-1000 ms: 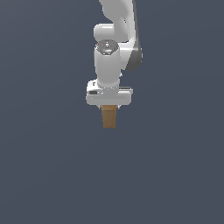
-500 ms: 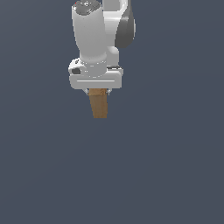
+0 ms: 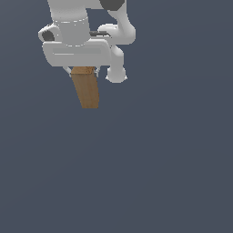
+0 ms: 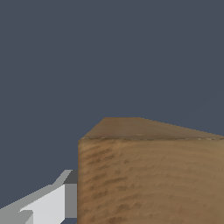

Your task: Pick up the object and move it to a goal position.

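The object is a tall brown wood-like block (image 3: 86, 91). It hangs below my white gripper (image 3: 83, 70) in the upper left of the exterior view, a little tilted, with its upper end between the fingers. The gripper is shut on it and holds it in the air. In the wrist view the block (image 4: 151, 175) fills the lower right, with its lighter top face showing, and one white finger (image 4: 48, 203) presses against its side. The other finger is hidden. No goal marker shows.
A plain dark grey-blue background lies all around in both views. The white arm (image 3: 86, 18) reaches in from the top of the exterior view. Nothing else shows.
The gripper with the block has moved up and towards the exterior view's left, and looks larger, closer to the camera. The block stays held and now tilts a little.
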`<action>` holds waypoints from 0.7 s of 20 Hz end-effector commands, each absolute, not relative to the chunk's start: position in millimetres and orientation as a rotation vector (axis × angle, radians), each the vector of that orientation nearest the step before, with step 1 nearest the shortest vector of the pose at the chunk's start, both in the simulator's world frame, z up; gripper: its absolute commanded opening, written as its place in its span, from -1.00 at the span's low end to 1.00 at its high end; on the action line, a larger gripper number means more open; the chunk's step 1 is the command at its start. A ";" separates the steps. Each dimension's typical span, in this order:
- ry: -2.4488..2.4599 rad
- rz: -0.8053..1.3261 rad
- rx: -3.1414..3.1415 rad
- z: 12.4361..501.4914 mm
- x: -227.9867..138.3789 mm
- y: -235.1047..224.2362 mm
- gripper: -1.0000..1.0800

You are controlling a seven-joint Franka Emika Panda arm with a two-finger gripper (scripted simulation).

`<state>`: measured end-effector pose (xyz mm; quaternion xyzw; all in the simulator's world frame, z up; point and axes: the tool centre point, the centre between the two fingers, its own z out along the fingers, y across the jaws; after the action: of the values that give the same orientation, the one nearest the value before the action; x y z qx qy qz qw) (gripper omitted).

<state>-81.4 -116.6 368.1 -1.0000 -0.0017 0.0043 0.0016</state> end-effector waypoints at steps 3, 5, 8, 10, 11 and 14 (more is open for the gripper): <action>-0.006 0.000 -3.140 417.1 -83.5 -140.8 -1.00; -0.006 0.000 -3.140 433.7 -84.1 -150.0 -1.00; -0.006 0.000 -3.141 454.6 -84.5 -161.2 -1.00; -0.006 0.000 -3.141 465.9 -84.6 -167.6 -1.00; -0.006 0.000 -3.141 470.8 -84.6 -170.3 -1.00; -0.007 0.000 -3.141 482.8 -84.4 -176.6 -1.00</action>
<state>-84.6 -173.3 472.0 -1.0000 -0.0016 0.0041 0.0011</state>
